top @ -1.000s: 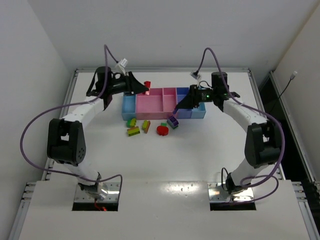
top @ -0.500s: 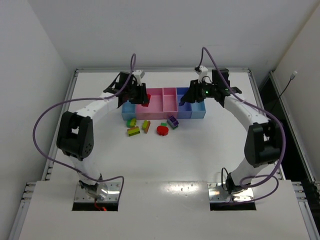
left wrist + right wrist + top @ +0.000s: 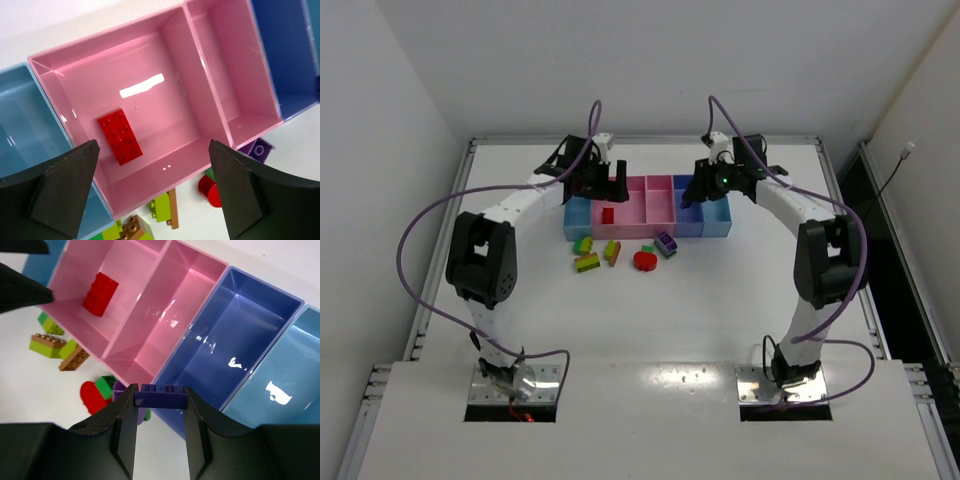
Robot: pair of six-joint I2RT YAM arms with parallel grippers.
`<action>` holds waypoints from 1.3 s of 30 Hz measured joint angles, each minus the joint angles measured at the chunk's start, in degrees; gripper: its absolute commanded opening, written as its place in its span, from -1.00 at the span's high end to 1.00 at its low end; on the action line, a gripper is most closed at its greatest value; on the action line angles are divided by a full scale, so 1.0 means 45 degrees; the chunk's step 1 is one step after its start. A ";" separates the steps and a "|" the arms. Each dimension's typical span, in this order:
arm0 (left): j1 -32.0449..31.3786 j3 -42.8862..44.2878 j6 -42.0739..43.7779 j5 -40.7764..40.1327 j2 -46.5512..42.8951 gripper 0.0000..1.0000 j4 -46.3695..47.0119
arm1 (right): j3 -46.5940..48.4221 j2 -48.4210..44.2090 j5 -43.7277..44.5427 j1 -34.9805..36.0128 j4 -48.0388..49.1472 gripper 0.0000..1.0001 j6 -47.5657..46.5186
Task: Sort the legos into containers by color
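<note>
Releasing the purple brick (image 3: 161, 399) pinched in the right gripper (image 3: 160, 390) over the near rim of the periwinkle tray (image 3: 240, 335) risks a bounce-out, while the left gripper (image 3: 152, 150) hangs open above the red brick (image 3: 120, 136) in the wide pink tray (image 3: 165, 65).

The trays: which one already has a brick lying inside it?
The wide pink tray, next to the light blue tray: a red brick lies flat on its floor. No other holds one.
</note>
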 measured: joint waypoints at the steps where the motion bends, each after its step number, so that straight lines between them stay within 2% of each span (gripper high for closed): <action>1: 0.0005 0.0102 0.0010 0.0010 0.0000 -0.98 -0.0015 | 0.0078 0.0141 0.0087 0.0010 -0.0039 1.00 -0.0107; 8: 0.0087 0.0389 -0.0345 0.0189 -0.0267 -0.98 0.0019 | 0.0296 0.0709 0.0554 0.0141 -0.0180 0.97 -0.0797; 9: 0.0136 0.0389 -0.0418 0.0335 -0.0355 -0.98 0.0010 | 0.0369 0.0787 0.0661 0.0165 -0.0228 0.57 -0.0884; 10: 0.0209 0.0389 -0.0486 0.0525 -0.0461 -0.98 0.0029 | 0.0423 0.0845 0.0743 0.0194 -0.0233 0.30 -0.0947; 12: 0.0393 0.0350 -0.0583 0.1001 -0.0724 -0.98 0.0092 | 0.0476 0.0952 0.0937 0.0233 -0.0243 0.22 -0.1141; 16: 0.0971 -0.0180 -0.0612 0.2268 -0.1443 -0.98 0.0481 | 0.0510 0.1044 0.1433 0.0311 -0.0330 -0.16 -0.1404; 20: 0.1321 -0.1044 -0.0350 0.3614 -0.1987 -0.98 0.0806 | 0.0510 0.1044 0.1598 0.0393 -0.0321 -0.35 -0.1559; 27: 0.0699 -0.2589 0.1583 0.5600 -0.2939 -0.98 0.0277 | 0.0044 0.0413 0.0894 0.0393 -0.0296 -0.41 -0.1370; 30: -0.0223 -0.2832 0.3662 0.5926 -0.3643 -0.98 -0.0597 | -0.0593 -0.0831 0.0495 0.0364 -0.0126 -0.41 -0.0845; 36: -0.2443 -0.3313 0.6873 0.5790 -0.4425 -0.96 -0.2001 | -0.0976 -0.3502 -0.0257 0.0185 0.0078 -0.41 -0.0034; 39: -0.3172 -0.3730 0.7504 0.5105 -0.4425 -0.96 -0.2205 | -0.1316 -0.4391 -0.0461 -0.0131 0.0063 -0.41 0.0180</action>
